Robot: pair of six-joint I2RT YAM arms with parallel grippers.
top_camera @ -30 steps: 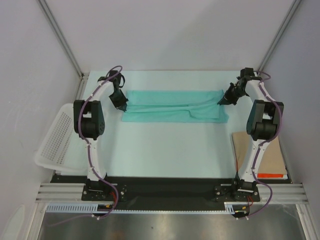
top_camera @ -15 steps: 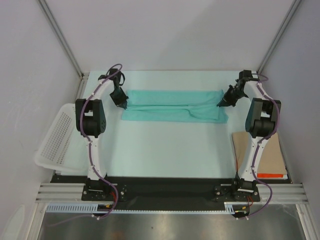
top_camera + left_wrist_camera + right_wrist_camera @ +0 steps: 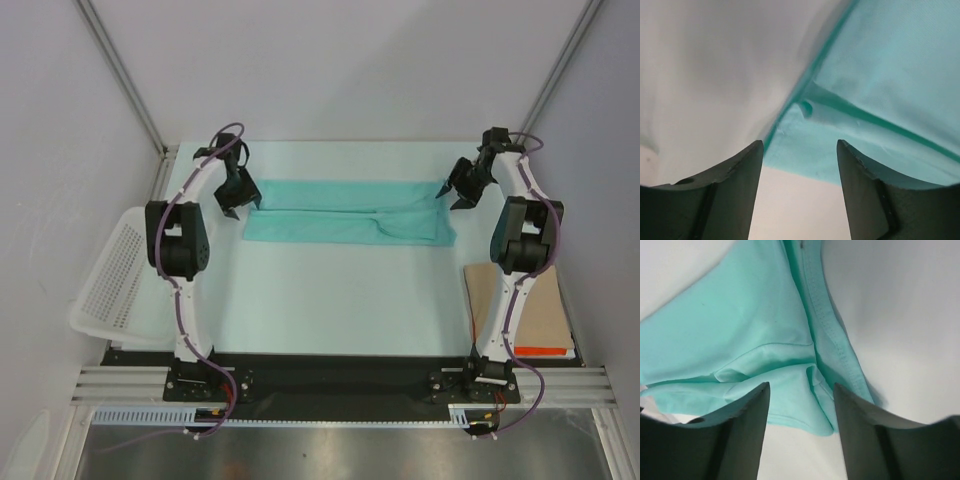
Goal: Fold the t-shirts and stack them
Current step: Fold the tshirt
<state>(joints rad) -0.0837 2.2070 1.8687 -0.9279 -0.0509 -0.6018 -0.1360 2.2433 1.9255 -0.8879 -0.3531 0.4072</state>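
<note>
A teal t-shirt lies folded into a long strip across the far part of the table. My left gripper hovers open just off its left end, and my right gripper hovers open at its right end. In the left wrist view the left gripper has nothing between its fingers, and the t-shirt's corner and folded edge lie flat just beyond them. Under the right gripper, the t-shirt's bunched hem corner rests on the table, gripped by neither dark finger.
A white mesh basket hangs off the table's left edge. A brown cardboard sheet lies at the near right, with a red strip at its front. Enclosure walls and slanted posts stand close behind both arms.
Both grippers were shut on the shirt's ends; they have opened and let go. The shirt lies flat.
</note>
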